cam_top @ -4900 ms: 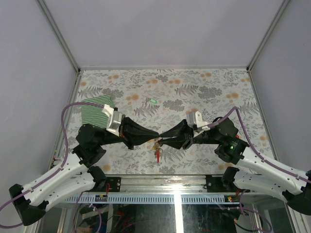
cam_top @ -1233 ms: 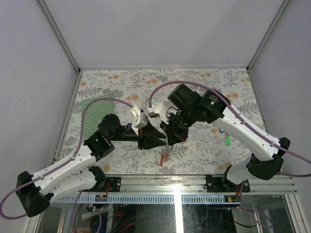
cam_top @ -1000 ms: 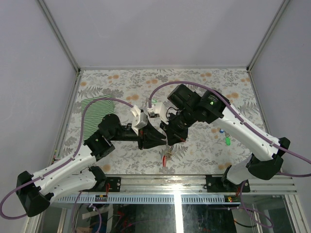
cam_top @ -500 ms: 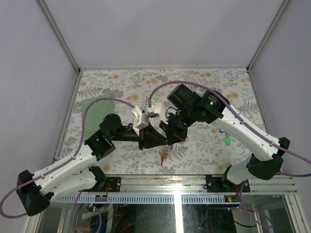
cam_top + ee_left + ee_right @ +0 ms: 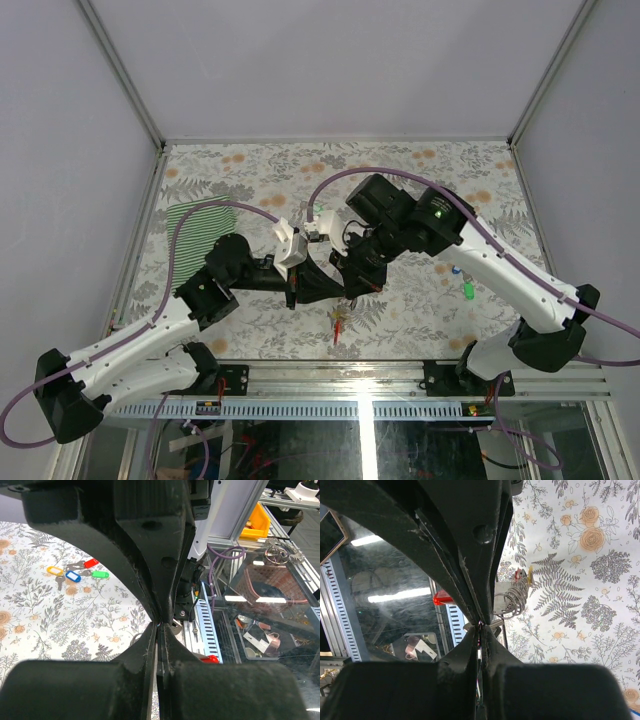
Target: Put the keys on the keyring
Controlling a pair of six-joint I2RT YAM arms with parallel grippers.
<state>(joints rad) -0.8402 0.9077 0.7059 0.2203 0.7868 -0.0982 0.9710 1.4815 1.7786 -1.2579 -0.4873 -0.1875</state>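
Observation:
My left gripper (image 5: 338, 294) and right gripper (image 5: 351, 292) meet tip to tip above the front middle of the table. Both are shut, and their pads pinch the keyring at that meeting point. The keyring (image 5: 339, 324) hangs just below them, with its red loop lowest. In the right wrist view its coiled wire ring (image 5: 512, 600) shows beside the left fingers (image 5: 470, 555), with red and yellow key heads on it. In each wrist view my own jaws (image 5: 159, 626) (image 5: 480, 625) stand pressed together. Loose keys (image 5: 464, 284) (image 5: 75, 573) with coloured heads lie on the cloth to the right.
The green striped cloth (image 5: 200, 228) lies at the left edge of the floral table cover. The table's metal front rail (image 5: 360, 372) runs in front of the hanging keyring. The right arm's purple cable (image 5: 330, 185) arcs over the middle.
The left gripper has kept its jaws shut at the meeting point and shifted slightly right. The hanging keyring swung a little. The right arm has turned and shut its jaws.

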